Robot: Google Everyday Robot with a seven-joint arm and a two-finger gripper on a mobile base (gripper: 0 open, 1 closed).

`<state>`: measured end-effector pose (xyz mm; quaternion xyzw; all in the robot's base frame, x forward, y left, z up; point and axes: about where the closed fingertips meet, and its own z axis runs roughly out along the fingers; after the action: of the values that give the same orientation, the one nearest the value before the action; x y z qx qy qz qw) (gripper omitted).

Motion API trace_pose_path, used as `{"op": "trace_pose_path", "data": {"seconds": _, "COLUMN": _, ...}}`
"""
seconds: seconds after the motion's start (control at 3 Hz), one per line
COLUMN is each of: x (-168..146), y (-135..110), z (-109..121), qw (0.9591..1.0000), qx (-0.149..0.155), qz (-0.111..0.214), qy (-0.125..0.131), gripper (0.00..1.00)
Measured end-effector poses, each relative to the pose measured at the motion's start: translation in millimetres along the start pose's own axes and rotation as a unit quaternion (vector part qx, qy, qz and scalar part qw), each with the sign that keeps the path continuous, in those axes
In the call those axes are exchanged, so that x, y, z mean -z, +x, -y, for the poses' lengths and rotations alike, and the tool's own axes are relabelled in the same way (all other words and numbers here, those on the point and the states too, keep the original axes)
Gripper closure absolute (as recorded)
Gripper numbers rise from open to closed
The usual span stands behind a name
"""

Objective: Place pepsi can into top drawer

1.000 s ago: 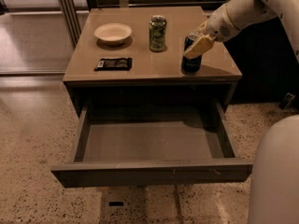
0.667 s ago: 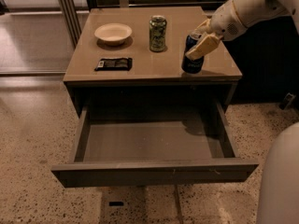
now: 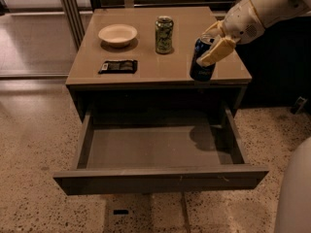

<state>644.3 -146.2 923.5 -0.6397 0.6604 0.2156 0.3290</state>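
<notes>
The pepsi can [image 3: 199, 69] is gripped by the pincer [image 3: 210, 46], which is clamped around its upper part, at the right front corner of the tabletop [image 3: 146, 72]. The top drawer [image 3: 160, 179] is pulled open below.

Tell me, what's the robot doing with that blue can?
The robot's end effector grips the pepsi can at the front edge of the cabinet top. The drawer below is pulled open, and the can is not in it yet. A bowl, a green can and a dark packet also sit on top.
</notes>
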Motion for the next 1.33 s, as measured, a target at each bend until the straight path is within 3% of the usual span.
{"op": "trace_pose_path", "data": {"seconds": 0.33, "x": -18, "y": 6, "z": -10, "qw": 0.9996, "qx": 0.016, "qz": -0.008, "qy": -0.021, "gripper": 1.0}}
{"op": "trace_pose_path", "data": {"seconds": 0.67, "x": -35, "y": 19, "z": -34, "qw": 0.999, "qx": 0.017, "qz": -0.009, "qy": -0.041, "gripper": 1.0}}
{"op": "trace_pose_path", "data": {"seconds": 1.33, "x": -78, "y": 56, "z": -95, "qw": 0.9978, "qx": -0.004, "qz": -0.01, "qy": -0.066, "gripper": 1.0}}
